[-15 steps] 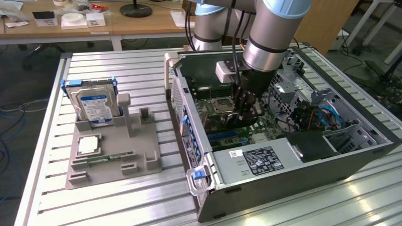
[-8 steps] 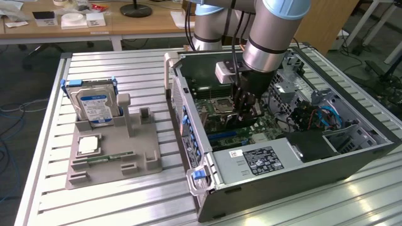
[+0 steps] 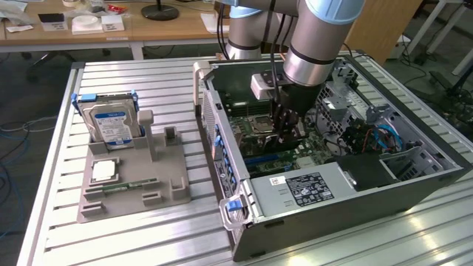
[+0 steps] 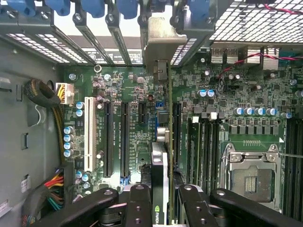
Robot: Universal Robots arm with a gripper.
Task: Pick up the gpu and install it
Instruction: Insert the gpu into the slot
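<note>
The gripper (image 4: 161, 201) is sitting nearest the wrist camera, its black fingers (image 4: 139, 208) closing narrowly on the gpu (image 4: 160, 161), which is showing edge-on as a slim card running away from the lens, its silvery end bracket (image 4: 158, 40) lying against the rear slot openings of the computer case (image 3: 333, 205). In the exterior view the gripper (image 3: 284, 133) is reaching down into the open case at the centre of the frame, with the card hanging low over the motherboard (image 4: 118, 94).

Judging from this, the pick-up is done: the card is off the grey parts tray (image 3: 126, 183) in the exterior view's left half and is being held inside the case, lined up along the expansion slots (image 4: 124, 137). Whether its edge is already sitting fully in a slot I cannot tell, so the seating is looking unfinished, and the fingers are not letting go.

As for writing, a green eye-shaped logo is showing on the card's edge by the fingers. The hard drive (image 3: 111, 124) standing in the tray is wearing a blue label, and a white sticker (image 3: 307, 188) is lying on the power supply housing; neither one's text is legible.
</note>
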